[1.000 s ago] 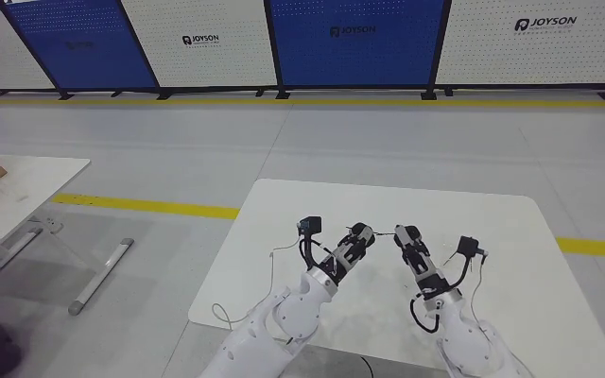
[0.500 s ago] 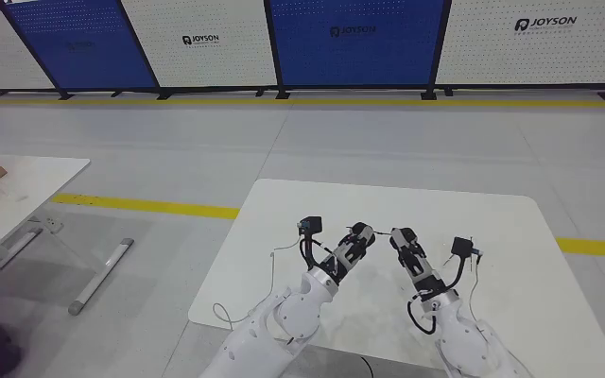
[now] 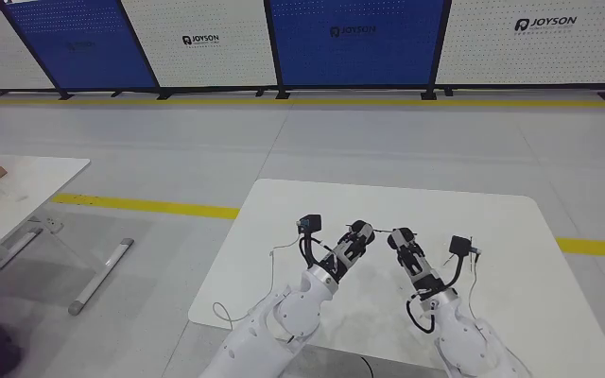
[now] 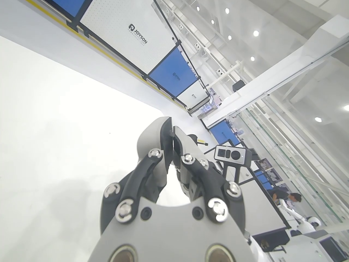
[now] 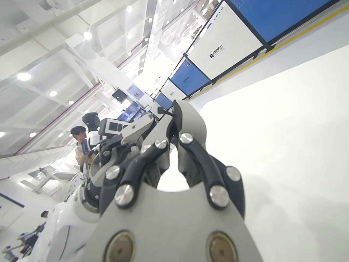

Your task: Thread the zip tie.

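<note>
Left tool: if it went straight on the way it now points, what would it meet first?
Probably nothing: the left tool points across the white rectangular table, just past the tip of the right tool. A thin dark zip tie bridges them; depth is unclear, so contact is possible.

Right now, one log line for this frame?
left end effector: shut on zip tie | right end effector: shut on zip tie | both close together over white table | threaded: cannot tell

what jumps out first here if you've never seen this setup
Over a white table, the left gripper and right gripper meet nearly tip to tip, both shut on a thin dark zip tie stretched between them. Behind the table stand blue and white panels.
</note>
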You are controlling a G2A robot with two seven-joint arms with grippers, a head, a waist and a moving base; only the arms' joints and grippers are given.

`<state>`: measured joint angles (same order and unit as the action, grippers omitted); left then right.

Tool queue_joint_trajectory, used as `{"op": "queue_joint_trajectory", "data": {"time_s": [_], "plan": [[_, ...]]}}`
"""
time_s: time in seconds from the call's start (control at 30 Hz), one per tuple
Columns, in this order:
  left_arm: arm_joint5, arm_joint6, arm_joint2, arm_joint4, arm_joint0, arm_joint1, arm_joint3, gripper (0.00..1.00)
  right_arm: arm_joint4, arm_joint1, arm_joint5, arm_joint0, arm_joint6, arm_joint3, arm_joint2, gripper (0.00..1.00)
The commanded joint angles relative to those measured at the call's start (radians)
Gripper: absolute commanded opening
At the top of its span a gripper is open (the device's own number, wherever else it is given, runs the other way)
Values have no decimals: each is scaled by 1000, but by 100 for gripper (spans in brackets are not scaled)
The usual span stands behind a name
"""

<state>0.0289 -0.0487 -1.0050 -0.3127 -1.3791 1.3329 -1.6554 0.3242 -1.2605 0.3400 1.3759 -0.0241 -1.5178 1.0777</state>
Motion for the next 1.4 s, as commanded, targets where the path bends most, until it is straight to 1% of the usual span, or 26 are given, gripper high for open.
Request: {"op": "queue_joint_trajectory", "data": {"time_s": [0.0,0.27,0.43,0.57,0.77,0.87,1.0,1.07,1.2,1.37], "plan": [[1,2,0,-1,0,0,-2,0,5,0,0,-2,5,1,-1,0],[6,13,0,-13,-2,0,-8,0,16,0,0,-12,32,6,-8,0],[-2,32,3,-25,2,-1,-8,0,17,3,0,-16,58,-2,-10,0],[-3,32,4,-29,1,0,-9,0,4,5,0,-16,53,-2,-5,0],[6,39,3,-26,-3,-1,-11,0,16,7,0,-16,49,4,-6,0],[9,41,1,-25,-3,-1,-10,0,4,8,0,-16,51,4,-7,0],[-3,22,0,-49,-5,-1,-8,0,-3,9,0,-15,53,3,-6,0],[-4,19,1,-49,-6,-1,-7,0,-3,10,0,-15,52,3,-6,0],[-25,13,4,-70,-3,0,-3,0,2,11,0,-15,46,2,-8,0],[-33,14,8,-72,0,2,-1,0,7,12,0,-14,33,1,-10,0]]}}
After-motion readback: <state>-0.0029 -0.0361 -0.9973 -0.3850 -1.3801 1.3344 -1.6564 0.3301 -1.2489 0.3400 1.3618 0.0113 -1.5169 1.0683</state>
